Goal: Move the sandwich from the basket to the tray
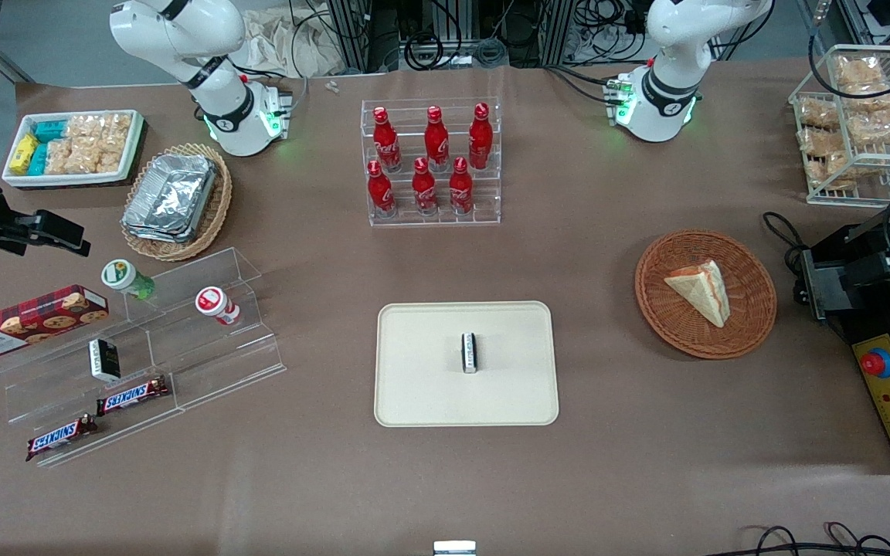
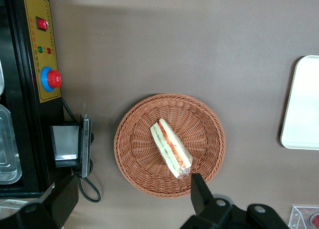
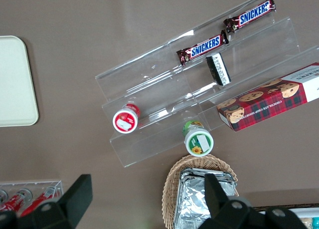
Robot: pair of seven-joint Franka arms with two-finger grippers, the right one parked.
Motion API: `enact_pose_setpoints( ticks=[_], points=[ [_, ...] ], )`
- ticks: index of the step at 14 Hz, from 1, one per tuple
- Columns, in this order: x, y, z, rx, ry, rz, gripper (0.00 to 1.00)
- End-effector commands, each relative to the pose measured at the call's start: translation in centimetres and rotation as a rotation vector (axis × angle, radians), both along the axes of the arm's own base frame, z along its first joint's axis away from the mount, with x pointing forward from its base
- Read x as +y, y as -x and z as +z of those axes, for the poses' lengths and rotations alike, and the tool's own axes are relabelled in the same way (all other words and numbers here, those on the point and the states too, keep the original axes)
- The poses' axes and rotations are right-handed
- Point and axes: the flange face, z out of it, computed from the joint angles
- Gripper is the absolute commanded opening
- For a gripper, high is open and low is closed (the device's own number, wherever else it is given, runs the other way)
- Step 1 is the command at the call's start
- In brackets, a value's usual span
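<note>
**Sandwich in the basket, jaws wide above it**

You have the sandwich (image 1: 701, 291) lying in the reddish-brown basket (image 1: 754, 313) toward the working arm's end of the counter (image 1: 615, 432). In the left wrist view your gripper (image 2: 130, 191) hangs above the basket with its jaws spread wide and empty, one finger (image 2: 199, 191) over the rim by the wedge's tip. The tray (image 1: 429, 394) sits well apart, with a small dark packet (image 1: 470, 353) on it.
</note>
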Motion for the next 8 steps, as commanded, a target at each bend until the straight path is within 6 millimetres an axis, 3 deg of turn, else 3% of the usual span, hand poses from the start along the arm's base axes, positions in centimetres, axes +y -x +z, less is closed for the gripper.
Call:
enact_pose_setpoints(
  ticks=[1, 5, 8],
  points=[
    [0.0, -0.2, 0.8, 0.000, 0.017, -0.012, 1.00],
    [0.0, 0.0, 0.3, 0.018, 0.018, 0.001, 1.00],
    [1.0, 1.0, -3.1, 0.091, 0.029, 0.279, 1.00]
  ],
)
